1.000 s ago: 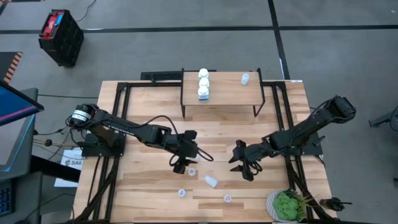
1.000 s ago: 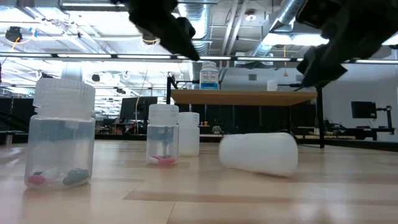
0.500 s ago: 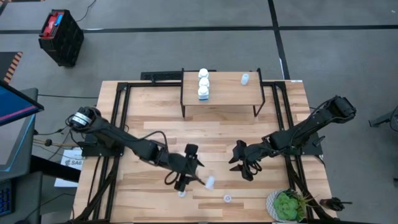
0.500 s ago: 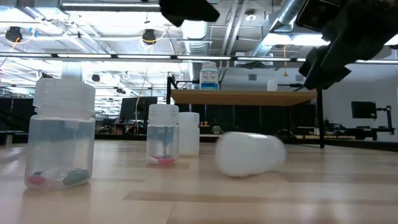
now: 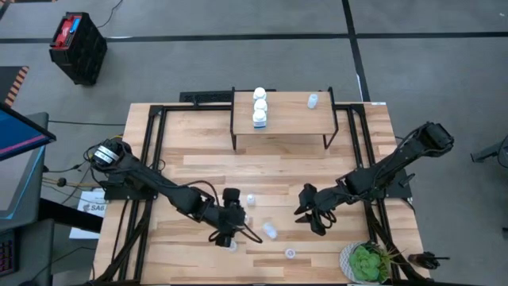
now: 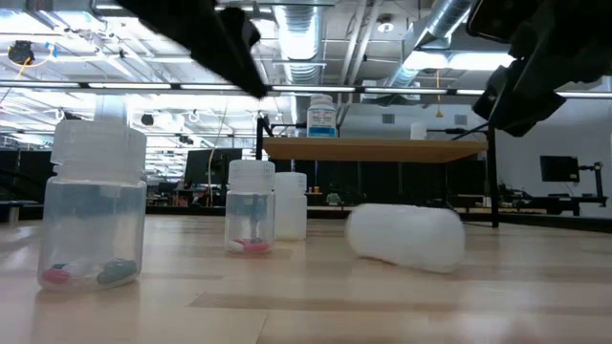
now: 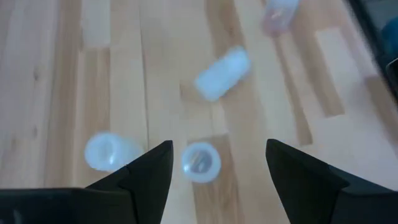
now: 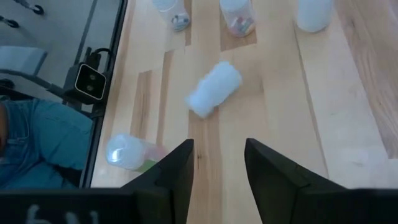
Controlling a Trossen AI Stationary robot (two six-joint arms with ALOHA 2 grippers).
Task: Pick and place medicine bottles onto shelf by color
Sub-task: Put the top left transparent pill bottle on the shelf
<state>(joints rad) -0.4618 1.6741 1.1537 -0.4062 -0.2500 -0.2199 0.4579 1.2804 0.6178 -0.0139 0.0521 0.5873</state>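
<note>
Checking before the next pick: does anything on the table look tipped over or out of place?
Yes. One white bottle lies on its side on the tabletop, between the open left hand and the right hand. The other loose bottles near it stand upright, like the three white ones on the shelf.

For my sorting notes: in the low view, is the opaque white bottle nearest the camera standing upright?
No, the opaque white bottle lies on its side on the wooden slatted tabletop.
</note>
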